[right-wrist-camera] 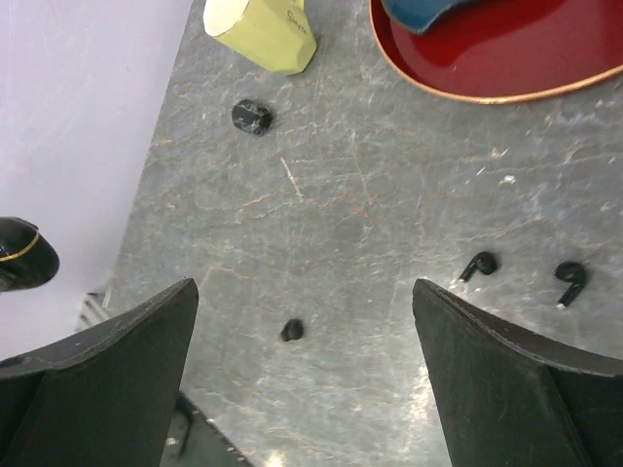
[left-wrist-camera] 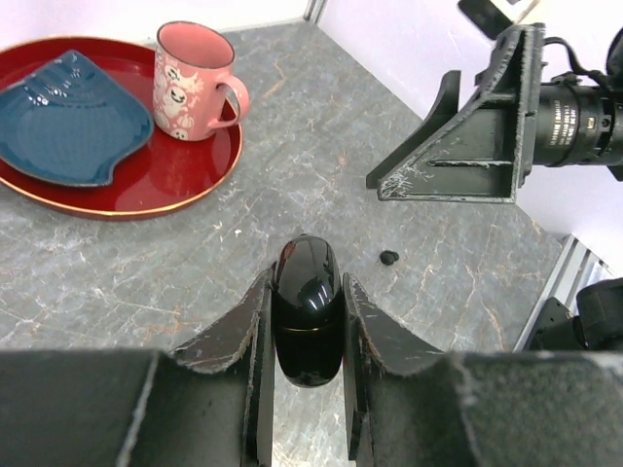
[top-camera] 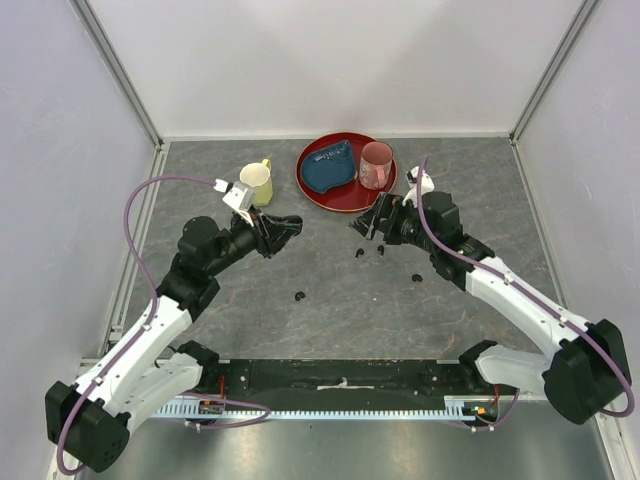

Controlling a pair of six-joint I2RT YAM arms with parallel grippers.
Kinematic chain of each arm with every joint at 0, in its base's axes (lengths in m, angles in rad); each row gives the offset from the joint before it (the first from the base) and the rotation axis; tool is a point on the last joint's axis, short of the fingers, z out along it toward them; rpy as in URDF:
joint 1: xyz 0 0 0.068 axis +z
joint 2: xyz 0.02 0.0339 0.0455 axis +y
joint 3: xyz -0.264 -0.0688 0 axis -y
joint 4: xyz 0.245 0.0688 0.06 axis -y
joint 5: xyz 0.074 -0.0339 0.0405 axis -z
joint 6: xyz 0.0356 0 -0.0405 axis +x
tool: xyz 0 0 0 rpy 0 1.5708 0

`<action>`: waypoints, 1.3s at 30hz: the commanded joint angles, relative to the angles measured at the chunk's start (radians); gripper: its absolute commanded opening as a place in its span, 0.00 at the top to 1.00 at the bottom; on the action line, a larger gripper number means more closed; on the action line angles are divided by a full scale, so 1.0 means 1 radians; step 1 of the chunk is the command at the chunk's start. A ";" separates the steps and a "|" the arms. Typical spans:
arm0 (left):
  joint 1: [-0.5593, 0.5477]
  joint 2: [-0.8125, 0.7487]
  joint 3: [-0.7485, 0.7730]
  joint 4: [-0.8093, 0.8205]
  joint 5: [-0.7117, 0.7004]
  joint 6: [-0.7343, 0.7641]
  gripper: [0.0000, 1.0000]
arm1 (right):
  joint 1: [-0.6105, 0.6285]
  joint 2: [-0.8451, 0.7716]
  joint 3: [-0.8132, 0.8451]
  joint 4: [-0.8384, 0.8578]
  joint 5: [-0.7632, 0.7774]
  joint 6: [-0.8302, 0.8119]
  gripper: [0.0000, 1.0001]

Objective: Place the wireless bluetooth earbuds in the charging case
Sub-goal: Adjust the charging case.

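I'm holding the charging case [left-wrist-camera: 308, 326] in the left fingers [left-wrist-camera: 307, 287], which are clamped tight on its sides, case raised above the table [top-camera: 330, 320] near the yellow mug [top-camera: 257, 183]. The right fingers [right-wrist-camera: 304, 297] are spread as wide as they go, gripping nothing, hovering well above the loose earbuds. Two earbuds [right-wrist-camera: 477, 265] [right-wrist-camera: 569, 280] are lying side by side just below the red tray [right-wrist-camera: 487, 68]. A third earbud [right-wrist-camera: 291, 331] is sitting almost between the open fingers, and a fourth earbud [top-camera: 416, 277] is lying apart under the right arm. None are in the case yet, so I'm reading this as the pick-up step: case secured, first earbud not yet grabbed. The case lid looks closed from the left wrist view, so I'm guessing it needs opening before anything goes in. Next I'm needing the right fingers at the case to open it, then a careful pinch on the earbuds. They're tiny and likely to skid off the fingers.
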 commanded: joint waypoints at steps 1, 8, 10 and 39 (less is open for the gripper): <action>0.002 -0.017 -0.043 0.210 -0.048 0.021 0.98 | -0.023 0.044 0.085 -0.017 -0.116 0.200 0.02; 0.002 0.078 0.015 0.387 -0.022 0.005 0.98 | -0.051 -0.033 0.100 -0.083 0.028 0.487 0.02; 0.002 0.086 0.026 0.358 -0.060 -0.032 0.98 | -0.089 -0.056 0.098 -0.086 0.010 0.570 0.02; -0.001 -0.160 -0.257 0.521 0.083 0.110 0.98 | -0.195 -0.177 -0.026 -0.054 -0.401 0.635 0.02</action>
